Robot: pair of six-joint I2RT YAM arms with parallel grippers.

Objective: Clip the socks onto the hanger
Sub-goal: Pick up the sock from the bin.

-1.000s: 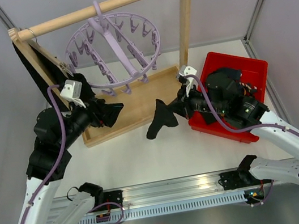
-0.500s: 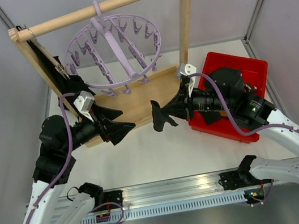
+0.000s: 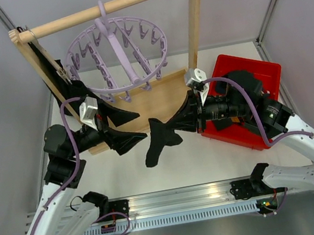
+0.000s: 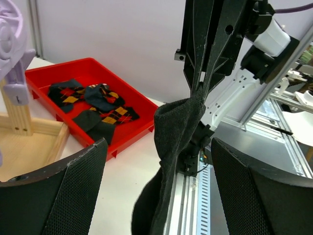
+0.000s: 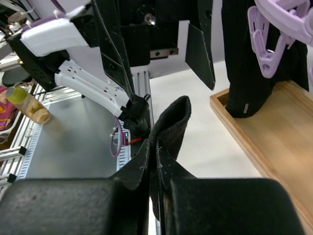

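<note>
Your right end effector (image 3: 173, 122) is pinched shut on a plain black sock (image 3: 154, 145). The sock dangles over the white worktop (image 3: 212, 159) between the two arms, just in front of the wooden base tray (image 3: 154, 103). Your left end effector (image 3: 138, 125) faces it from the left, jaws spread wide and gripping nothing. The overhead view alone gives the layout. The pale-lilac hanger (image 3: 116, 52) is hooked on the wooden rail (image 3: 108, 6) behind both arms, apart from the held sock. The red bin (image 3: 261, 73) sits at the right, largely covered by the right arm. The left wrist view looks most clearly into that bin, where argyle socks (image 4: 98, 105) in black, orange, red and yellow lie loose on its floor. The same view frames the held sock between the left mesh pads (image 4: 58, 196), hanging from the right fingers above. You cannot tell from it whether the fabric is actually level with the pads. The right wrist view shows the sock's edge folded and clamped between its own fingers. It also shows dark fabric (image 5: 244, 73) hanging beside a lilac clip (image 5: 266, 58) over the wooden tray. From overhead that fabric reads only as a dark shape by the left post.
</note>
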